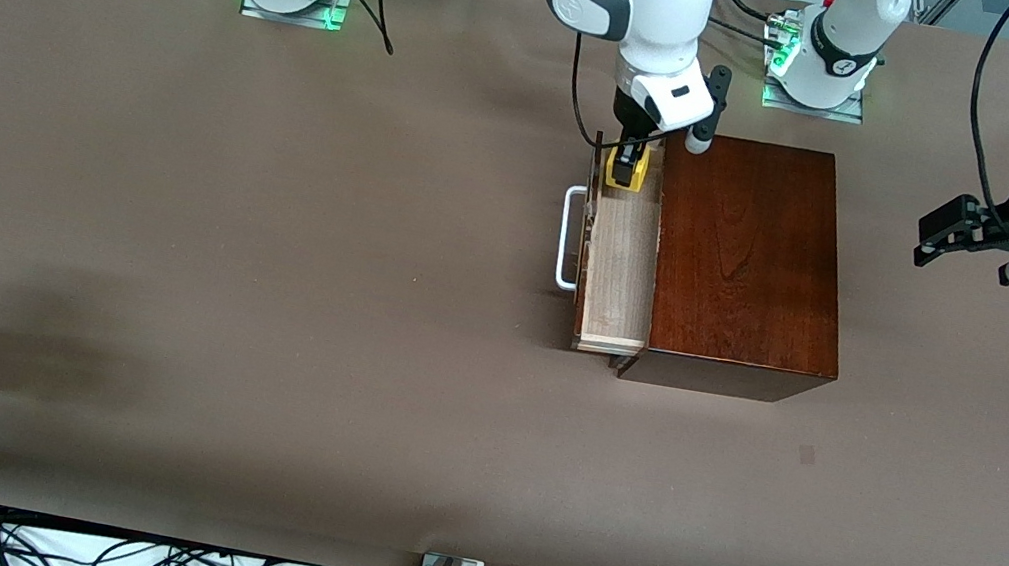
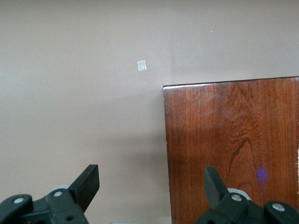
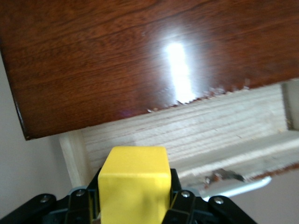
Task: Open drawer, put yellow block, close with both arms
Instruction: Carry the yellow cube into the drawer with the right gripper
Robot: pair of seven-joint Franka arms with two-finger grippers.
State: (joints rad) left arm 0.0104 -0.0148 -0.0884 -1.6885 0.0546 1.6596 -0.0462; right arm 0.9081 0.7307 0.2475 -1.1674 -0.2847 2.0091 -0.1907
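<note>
**Desk:** What have you got on the yellow block?

**Me:** I see the yellow block as a small, bright, clean-edged cube, plain on every face I can see. The right gripper has its fingers clamped on it from both sides, over the end of the open drawer farthest from the front camera.

**Desk:** And the drawer itself?

**Me:** Pulled out toward the right arm's end of the table. I read a pale light-wood tray, a dark reddish-brown front seen edge-on, and a white U-shaped handle on it. The box's top edge next to the drawer looks chipped in my right wrist view. The box is glossy mahogany, with a bright glare spot on its top.

**Desk:** Left arm?

**Me:** Waiting. The left gripper hangs over bare table toward the left arm's end, beside the box, fingers spread wide with nothing between them.
</note>
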